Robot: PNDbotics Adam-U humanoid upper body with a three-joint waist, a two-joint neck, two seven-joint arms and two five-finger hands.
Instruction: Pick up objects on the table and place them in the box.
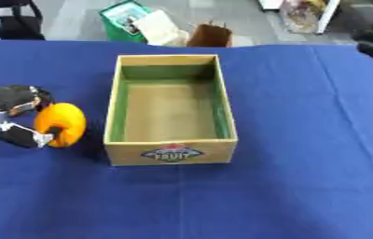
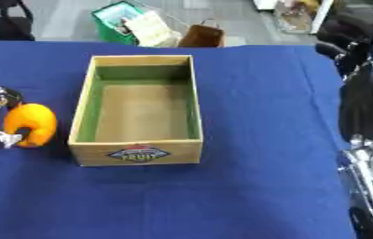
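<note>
— Left robot hand [image 1: 14, 119] has its dark fingers and thumb curled round the round orange fruit [image 1: 62, 124], gripping it just left of the open wooden box with the green inner lining [image 1: 113, 116]. Whether the fruit rests on the blue-covered bench [image 1: 287, 186] or is raised off it cannot be told.

— And the right robot hand?

— Its dark fingers show along the right edge.

— How should the carry go?

— Probably lift until the fruit clears the near wall, then travel right over the bare cardboard floor, and lower before the fingers uncurl. A round fruit would likely roll, so a low release near the middle seems wise, with the knuckles kept off the rim.

— What is the count?

— One fruit, one box, nothing inside it, and no other loose object visible on the cloth.
</note>
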